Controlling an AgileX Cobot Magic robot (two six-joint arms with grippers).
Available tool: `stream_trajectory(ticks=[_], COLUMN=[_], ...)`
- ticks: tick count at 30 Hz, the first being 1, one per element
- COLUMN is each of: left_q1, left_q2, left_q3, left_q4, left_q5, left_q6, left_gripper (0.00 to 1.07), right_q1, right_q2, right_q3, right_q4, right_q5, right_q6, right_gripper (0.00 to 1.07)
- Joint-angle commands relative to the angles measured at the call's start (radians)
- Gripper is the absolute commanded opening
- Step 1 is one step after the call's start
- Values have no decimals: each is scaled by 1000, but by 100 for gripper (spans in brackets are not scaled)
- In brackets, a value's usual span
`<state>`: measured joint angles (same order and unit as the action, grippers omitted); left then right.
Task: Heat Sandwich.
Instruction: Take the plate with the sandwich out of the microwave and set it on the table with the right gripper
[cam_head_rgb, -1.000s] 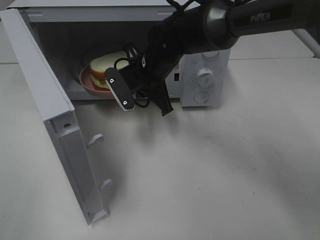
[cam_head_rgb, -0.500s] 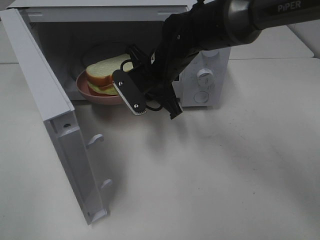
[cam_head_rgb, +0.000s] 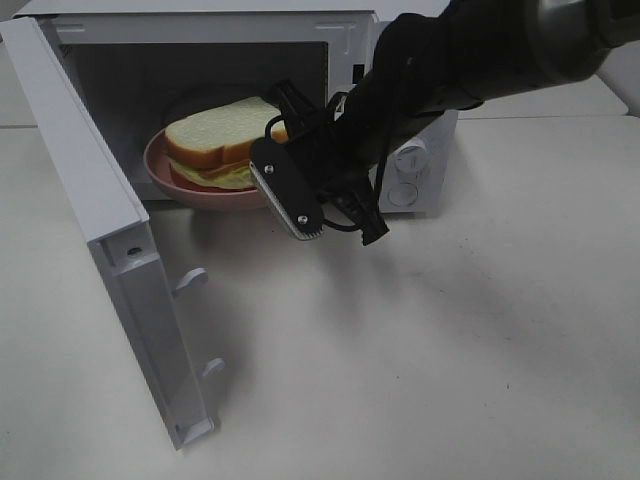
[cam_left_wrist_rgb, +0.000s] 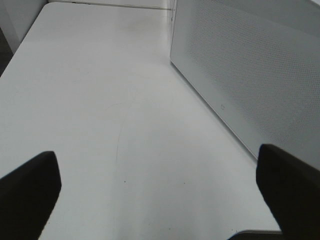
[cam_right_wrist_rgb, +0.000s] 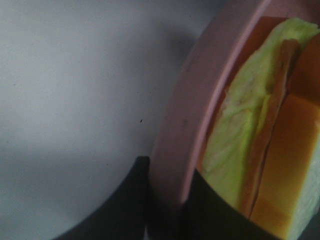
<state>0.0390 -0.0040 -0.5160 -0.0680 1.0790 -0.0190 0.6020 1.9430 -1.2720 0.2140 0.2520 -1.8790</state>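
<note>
The sandwich (cam_head_rgb: 220, 135), thick white bread with yellow-green filling, lies on a round pink plate (cam_head_rgb: 185, 185) at the mouth of the open microwave (cam_head_rgb: 412, 165). My right gripper (cam_head_rgb: 268, 192) is shut on the plate's near right rim. The right wrist view shows its dark fingers pinching the plate's pink rim (cam_right_wrist_rgb: 187, 120), with the sandwich (cam_right_wrist_rgb: 260, 145) and its filling just beyond my right gripper (cam_right_wrist_rgb: 167, 202). My left gripper (cam_left_wrist_rgb: 160, 200) is open over bare table, nothing between its fingers (cam_left_wrist_rgb: 27, 195). It is outside the exterior high view.
The microwave door (cam_head_rgb: 95, 210) stands swung open to the left, reaching toward the table's front. Its dotted panel (cam_left_wrist_rgb: 250, 75) runs beside my left gripper. The control knobs (cam_head_rgb: 408, 158) are partly hidden behind my right arm. White table (cam_head_rgb: 450, 350) spreads in front.
My right gripper has drawn the plate with the sandwich outward from the microwave cavity, toward the front and right. The left gripper stays open.
</note>
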Motion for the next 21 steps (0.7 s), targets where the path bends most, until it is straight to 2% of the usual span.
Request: stream_trajectory(ticks=[1, 5, 21], left_q1=[-2, -2, -2], left_q2=[-5, -5, -5], left_q3=[1, 1, 1], left_q4=[1, 1, 1], left_q5=[-6, -6, -6], left_q6=[1, 1, 1], left_gripper=[100, 100, 100], right_q1=[-17, -17, -14], right_q2=[-36, -115, -291], right_q3=[20, 117, 324], right_q4=[18, 39, 59], right_q5=[-52, -104, -169], right_q6=[-6, -40, -31], right_gripper=[0, 0, 0])
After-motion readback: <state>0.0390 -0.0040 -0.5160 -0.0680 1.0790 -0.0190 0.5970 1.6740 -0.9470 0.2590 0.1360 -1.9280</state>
